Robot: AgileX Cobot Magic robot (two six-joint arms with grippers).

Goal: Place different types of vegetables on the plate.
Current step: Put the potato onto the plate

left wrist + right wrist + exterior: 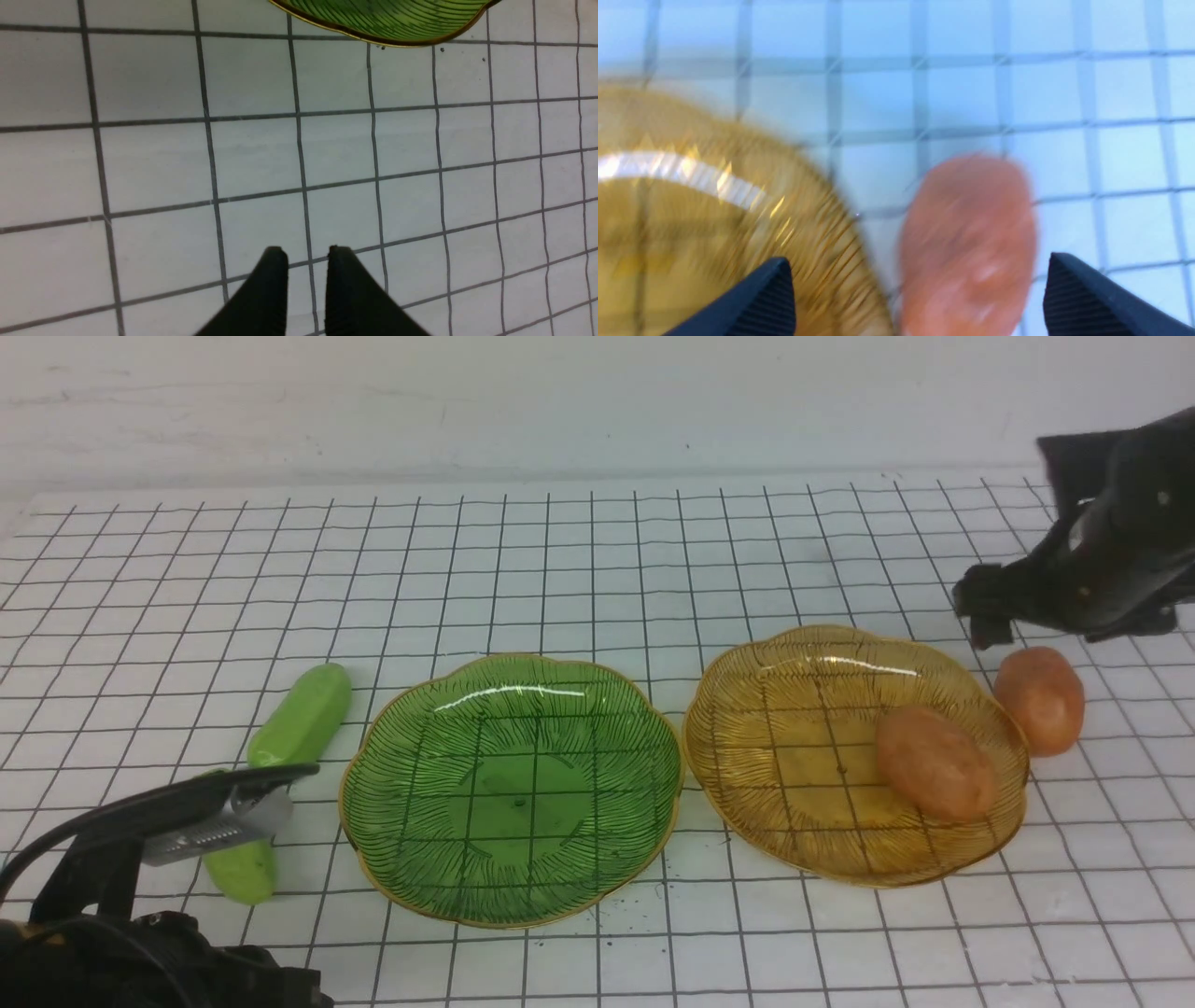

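Two plates sit side by side: a green glass plate (pixel 509 793) with nothing in it and an amber glass plate (pixel 794 747). One orange-brown potato (pixel 934 763) lies in the amber plate. A second potato (pixel 1039 698) rests on the table just off that plate's right rim. My right gripper (pixel 985 607) hovers open above and behind it. In the blurred right wrist view this potato (pixel 966 233) shows between the wide-apart fingers (pixel 919 259), beside the amber plate (pixel 691 224). Two green cucumbers lie left of the green plate, one (pixel 303 714) in full view, the other (pixel 245 873) partly hidden by my left gripper (pixel 280 793). Its fingers (pixel 306 252) are nearly together and hold nothing.
Everything rests on a white mat with a black grid (pixel 597 551), ending at a pale wall at the back. The green plate's rim (pixel 387 21) shows at the far edge of the left wrist view, well beyond the fingertips.
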